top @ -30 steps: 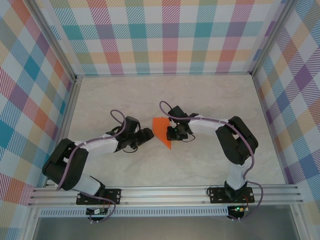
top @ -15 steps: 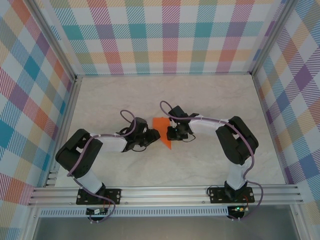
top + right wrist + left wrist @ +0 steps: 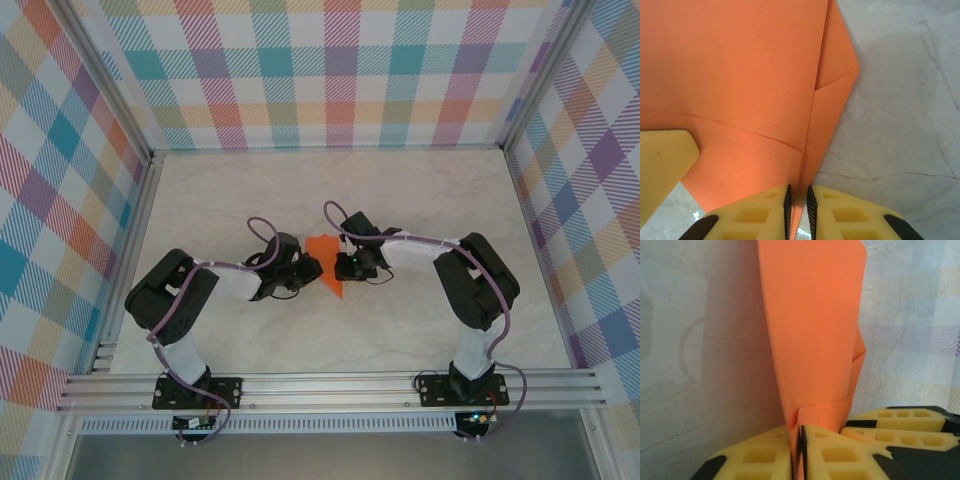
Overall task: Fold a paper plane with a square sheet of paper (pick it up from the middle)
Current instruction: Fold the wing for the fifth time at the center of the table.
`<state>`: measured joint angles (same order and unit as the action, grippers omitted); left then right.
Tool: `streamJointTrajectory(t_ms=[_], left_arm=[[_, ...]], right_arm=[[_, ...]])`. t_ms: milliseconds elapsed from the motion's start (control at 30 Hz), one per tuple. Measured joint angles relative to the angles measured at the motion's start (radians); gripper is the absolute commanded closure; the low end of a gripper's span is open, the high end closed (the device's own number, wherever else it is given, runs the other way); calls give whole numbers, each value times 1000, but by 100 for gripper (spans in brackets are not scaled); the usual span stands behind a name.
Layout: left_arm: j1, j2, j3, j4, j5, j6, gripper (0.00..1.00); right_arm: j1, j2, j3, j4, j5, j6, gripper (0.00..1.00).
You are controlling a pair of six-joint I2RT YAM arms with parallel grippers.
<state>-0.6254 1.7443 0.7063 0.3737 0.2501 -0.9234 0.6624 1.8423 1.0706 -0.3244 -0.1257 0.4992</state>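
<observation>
The left arm (image 3: 225,279) rises from its base at seven o'clock, elbow out toward nine, forearm lying low and pointing to three. The right arm (image 3: 425,246) mirrors it from five o'clock, pointing to nine. The left gripper (image 3: 309,268) and right gripper (image 3: 343,266) face each other near the middle, the left with yellow fingers (image 3: 840,457) pinched tight on the orange paper (image 3: 322,248), the right with its fingers slightly apart around the paper's edge.

a pale marbled tabletop (image 3: 210,195) is lying inside pastel plaid walls (image 3: 330,70) on three sides, with a slotted aluminium rail (image 3: 330,386) running along its near edge.
</observation>
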Motion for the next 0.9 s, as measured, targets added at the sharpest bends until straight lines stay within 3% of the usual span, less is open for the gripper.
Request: streamJointTrajectory(t_ms=[233,467,667,900], left_arm=[[-15,0,22,-24,-34,4,97],[-60,-1,67,-103,-105,21,98],[-84,-1,77,-156,-145,22,98],[-95,-1,86,-165,-162,19,98]], right_arm=[[0,-92,-67,23,39,-27,68],[14,-270,-180,99,112,-74,66],[59,-282,-215,171,101,-137,67],[66,-212,-229,250,61,-146,75]])
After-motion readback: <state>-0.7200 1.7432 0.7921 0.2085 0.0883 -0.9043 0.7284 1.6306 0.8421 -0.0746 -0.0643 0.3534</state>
